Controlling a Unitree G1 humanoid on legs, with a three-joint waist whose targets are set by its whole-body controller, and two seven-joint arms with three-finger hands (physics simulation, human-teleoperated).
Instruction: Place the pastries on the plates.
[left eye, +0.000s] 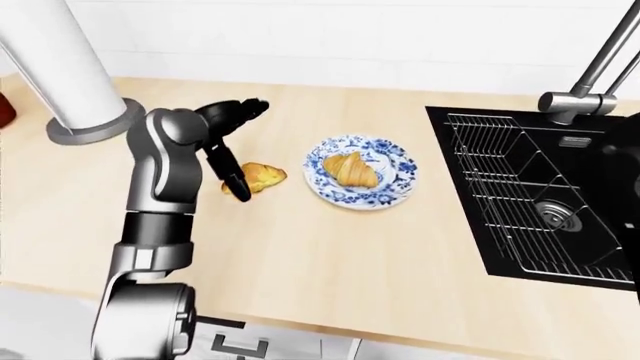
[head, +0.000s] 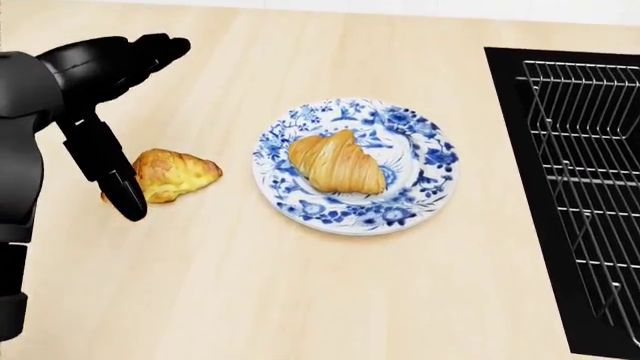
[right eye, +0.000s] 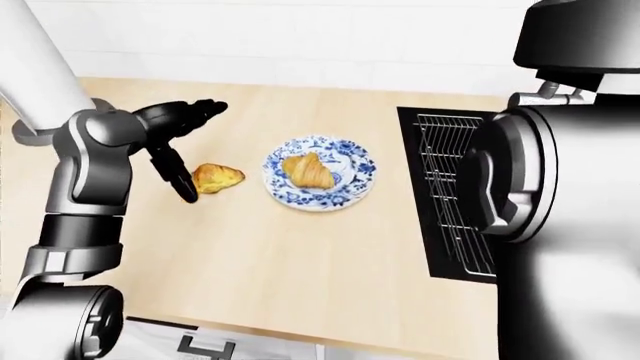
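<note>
A golden croissant (head: 336, 162) lies on the blue-and-white patterned plate (head: 430, 187) in the middle of the head view. A second, yellower croissant (head: 175, 174) lies on the bare wooden counter to the plate's left. My black left hand (head: 135, 124) is open over that loose croissant's left side. One long finger (head: 110, 176) reaches down along the pastry's left end, and whether it touches is unclear. The other fingers (head: 150, 52) are spread toward the top of the view. Nothing is held. My right hand does not show; only the right arm (right eye: 520, 180) fills the right-eye view's right side.
A black sink (head: 520, 150) with a wire rack (head: 585, 187) takes the head view's right edge, with a faucet (left eye: 585, 90) above it. A white post on a grey base (left eye: 70, 90) stands at the counter's upper left. Only one plate is visible.
</note>
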